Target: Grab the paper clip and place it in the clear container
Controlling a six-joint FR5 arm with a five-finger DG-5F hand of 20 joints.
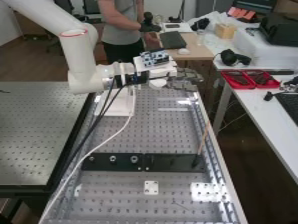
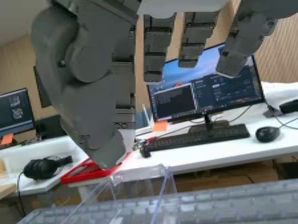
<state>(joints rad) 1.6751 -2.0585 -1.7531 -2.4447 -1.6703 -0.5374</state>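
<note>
Where I check the high view, the white arm [image 1: 81, 65] comes in from the left and my hand [image 1: 185, 81] sits above the far part of the perforated metal desk [image 1: 163, 136]. Fingers are apart, straight to loosely bent, thumb off to one side, nothing gripped. In the wrist view I get the clear container [image 2: 136, 192] standing upright below the thumb's tip, apart from it, by the perforated surface. Nearer end of the desk: a long black plate [image 1: 174, 161] with round metal fittings [image 1: 112, 159], a thin stick [image 1: 204, 137] leaning at its right end, a small white plate [image 1: 151, 188] just beside. White side desk [image 1: 266, 111] carries red trays [image 1: 249, 80]; I also log a monitor [image 2: 216, 92], keyboard [image 2: 199, 138] and mouse [image 2: 268, 133].
</note>
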